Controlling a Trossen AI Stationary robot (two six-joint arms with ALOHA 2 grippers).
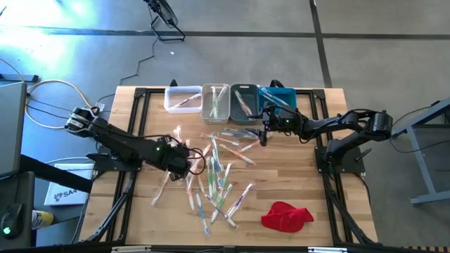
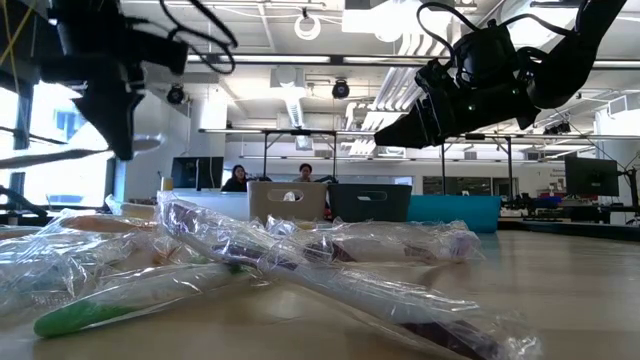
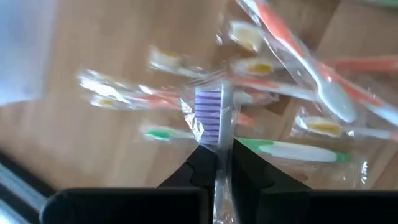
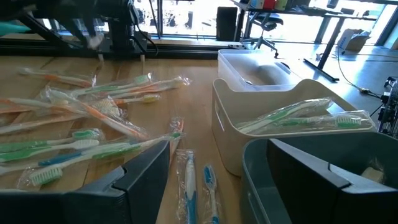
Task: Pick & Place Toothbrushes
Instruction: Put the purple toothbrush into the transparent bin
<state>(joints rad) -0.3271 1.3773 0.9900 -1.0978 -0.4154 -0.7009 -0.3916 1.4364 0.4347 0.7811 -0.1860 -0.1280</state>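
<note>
Many wrapped toothbrushes (image 1: 218,176) lie scattered on the wooden table (image 1: 295,183), with pink, orange, green, blue or white handles. My left gripper (image 1: 188,160) hangs over the left side of the pile, pointing steeply down. It is shut on one wrapped toothbrush with purple bristles (image 3: 209,115). My right gripper (image 1: 265,132) stands open, nearly level, just in front of the bins at the far edge. In the right wrist view, a blue toothbrush (image 4: 189,186) lies on the table below its open fingers (image 4: 146,180). My left gripper pinches the wrapped toothbrush between its two fingers (image 3: 202,165), just below the bristle head, at the neck (image 3: 222,142). The fingers come from above, slanting down. The purple head sticks out past the fingertips, above the toothbrushes on the table. The handle end is hidden behind the fingers.
Along the far edge stand a white bin (image 1: 183,98), a beige bin (image 1: 215,102), a grey bin (image 1: 244,104) and a blue bin (image 1: 278,97), each with toothbrushes inside. A red cloth (image 1: 286,216) lies near the front right. People sit at desks beyond the table (image 2: 270,178).
</note>
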